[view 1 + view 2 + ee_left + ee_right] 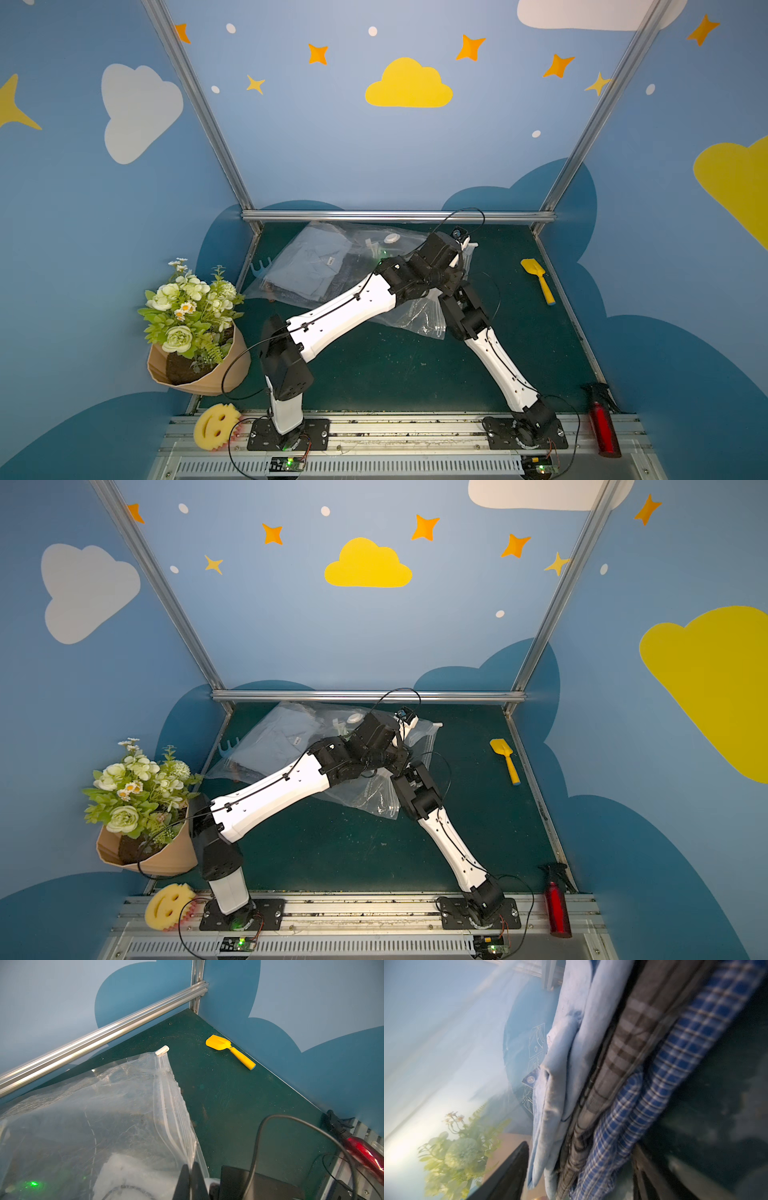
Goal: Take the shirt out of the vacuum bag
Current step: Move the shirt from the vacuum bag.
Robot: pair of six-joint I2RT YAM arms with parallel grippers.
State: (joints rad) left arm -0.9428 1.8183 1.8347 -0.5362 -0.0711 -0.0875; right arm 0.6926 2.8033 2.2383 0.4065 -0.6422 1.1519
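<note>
We're at the mouth of the large clear crinkly plastic vacuum bag, which lies across the far half of the dark green tabletop, round white valve facing up. The left gripper is clamped tight on the bag's ribbed zip-seal edge and holds that lip off the table. We read that as tenting the mouth so the other arm has room (the small white slider clip sits at the seal's far end, out of the way).

And the right gripper is inside. In its wrist view the two dark fingers stand wide apart, astride the edge of the folded stack, with nothing pinched. Whether they touch cloth we can't tell. The pale blue folded shirt lies uppermost, with a grey-brown plaid one and a blue-and-white checked one beneath, all inside the bag.

Nothing is out yet. Next, we'd judge, comes a close on one shirt only, then a pull toward the mouth. Grabbing all three layers is the risk.
</note>
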